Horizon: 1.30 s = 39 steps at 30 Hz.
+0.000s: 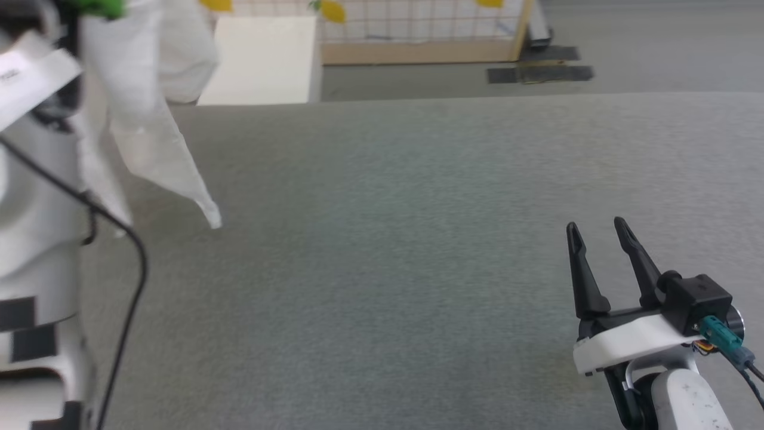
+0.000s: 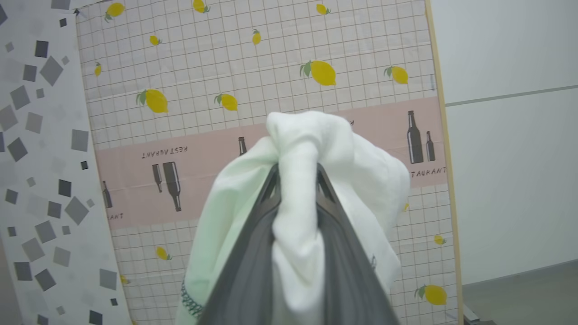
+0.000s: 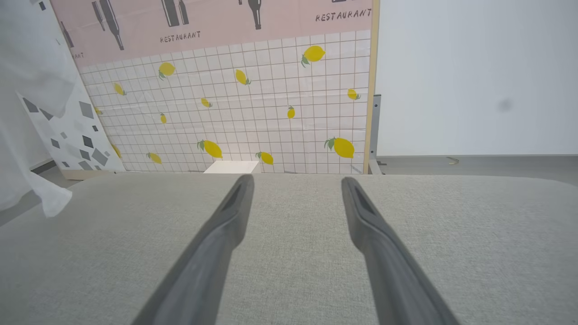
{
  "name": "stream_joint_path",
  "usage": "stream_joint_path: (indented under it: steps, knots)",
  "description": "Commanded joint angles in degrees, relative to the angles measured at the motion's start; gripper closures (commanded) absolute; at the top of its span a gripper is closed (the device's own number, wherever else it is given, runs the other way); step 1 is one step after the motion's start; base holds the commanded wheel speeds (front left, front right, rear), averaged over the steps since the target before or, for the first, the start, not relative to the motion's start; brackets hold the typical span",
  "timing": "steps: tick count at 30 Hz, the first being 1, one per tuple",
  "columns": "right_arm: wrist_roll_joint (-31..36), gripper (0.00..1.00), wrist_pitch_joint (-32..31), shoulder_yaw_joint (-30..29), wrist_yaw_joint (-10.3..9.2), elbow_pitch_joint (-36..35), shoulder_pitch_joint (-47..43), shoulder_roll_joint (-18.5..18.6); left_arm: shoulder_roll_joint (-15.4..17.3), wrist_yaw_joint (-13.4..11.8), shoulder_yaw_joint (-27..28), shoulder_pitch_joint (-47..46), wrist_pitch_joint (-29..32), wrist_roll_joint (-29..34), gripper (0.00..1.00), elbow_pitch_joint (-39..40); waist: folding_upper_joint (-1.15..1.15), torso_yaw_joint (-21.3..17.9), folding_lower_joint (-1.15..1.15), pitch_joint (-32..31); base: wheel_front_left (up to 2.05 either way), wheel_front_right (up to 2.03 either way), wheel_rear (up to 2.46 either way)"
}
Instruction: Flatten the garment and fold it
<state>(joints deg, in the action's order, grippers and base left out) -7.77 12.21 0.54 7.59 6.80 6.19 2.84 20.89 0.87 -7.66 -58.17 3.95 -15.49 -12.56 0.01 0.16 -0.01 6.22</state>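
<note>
Nothing is flattened yet: my left gripper point(image 2: 298, 170) pinches the bunched garment point(image 1: 143, 119) above the worktop's point(image 1: 382, 239) left edge. My right gripper point(image 1: 595, 226) hovers spread and empty near the right edge; all folding remains.

— Where's the garment point(image 1: 140, 119)?
— Upper left of the head view, hanging in loose white folds, one pointed corner lowest.
— And up close?
— Bunched at frame centre, pinched between the left gripper's point(image 2: 298, 174) dark fingers.
</note>
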Motion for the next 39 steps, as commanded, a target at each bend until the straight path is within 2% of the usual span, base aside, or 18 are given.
stream_joint_path:
  steps: [1,11,15,24,31,37,38,39]
  knots:
    - [-0.55,0.00,-0.21,0.17,-0.10,-0.14,-0.84,0.04,-1.48,0.55,-1.05,-1.65,0.19,-0.21,1.00,-0.38,-0.01,-5.11,0.01,-3.31,0.00,0.00,0.00]
    - [-0.28,0.00,-1.30,0.39,-0.10,-0.95,-2.35,0.04,-13.23,2.54,-6.50,-4.38,-1.78,-5.29,1.00,-5.73,-0.01,-12.50,0.01,-3.87,0.00,0.00,0.00]
    - [-0.50,0.00,-1.58,0.82,-0.10,-1.50,-2.59,0.04,-15.65,3.20,-8.92,-2.77,-2.46,-6.79,1.00,-8.23,-0.01,-14.65,0.01,-3.29,0.00,0.00,0.00]
    - [-1.03,0.00,-1.60,1.51,-0.10,-1.99,-2.44,0.04,-17.01,3.01,-15.28,7.10,0.16,-7.08,1.00,-16.51,-0.01,-16.33,0.01,-1.23,0.00,0.00,0.00]
    - [-1.26,0.00,-1.61,1.70,-0.10,-1.93,-2.15,0.04,-17.56,3.88,-20.39,18.50,8.25,-9.84,1.00,-27.46,-0.01,-16.37,0.01,0.02,0.00,0.00,0.00]
    - [-1.29,0.00,-1.68,1.89,-0.10,-1.76,-1.71,0.04,-17.85,3.93,-23.36,23.68,15.71,-12.40,1.00,-33.84,-0.01,-15.95,0.01,0.33,0.00,0.00,0.00]
    - [-1.26,0.00,-1.68,1.80,-0.10,-1.76,-1.66,0.04,-17.87,3.59,-23.29,23.83,15.87,-12.84,0.86,-34.07,-0.01,-15.71,0.01,0.33,0.00,0.00,0.00]
    - [-1.23,0.00,-1.67,1.71,-0.10,-1.79,-1.67,0.04,-17.89,3.53,-23.23,23.85,15.54,-13.20,0.17,-33.87,-0.01,-15.48,0.01,0.34,0.00,0.00,0.00]
